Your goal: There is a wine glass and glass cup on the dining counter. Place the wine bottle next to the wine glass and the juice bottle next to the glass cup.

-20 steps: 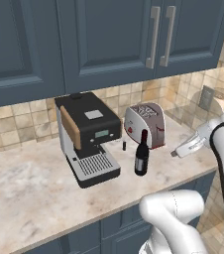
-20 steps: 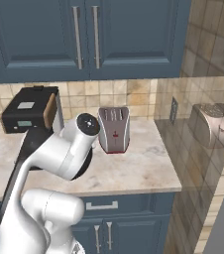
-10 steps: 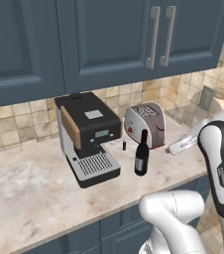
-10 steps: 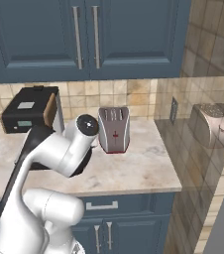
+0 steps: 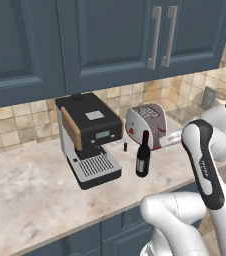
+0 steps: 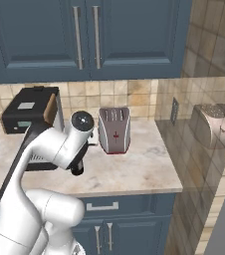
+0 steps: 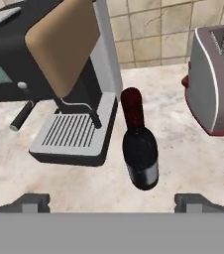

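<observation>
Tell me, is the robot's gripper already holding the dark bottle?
No. In the hand view the wine bottle stands free on the counter beside the coffee machine, ahead of the open gripper.

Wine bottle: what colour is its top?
Dark red, clearest in the hand view: wine bottle.

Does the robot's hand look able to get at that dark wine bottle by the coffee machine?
Probably yes. The hand is open and faces the wine bottle, which stands in a gap between the coffee machine and the toaster.
</observation>
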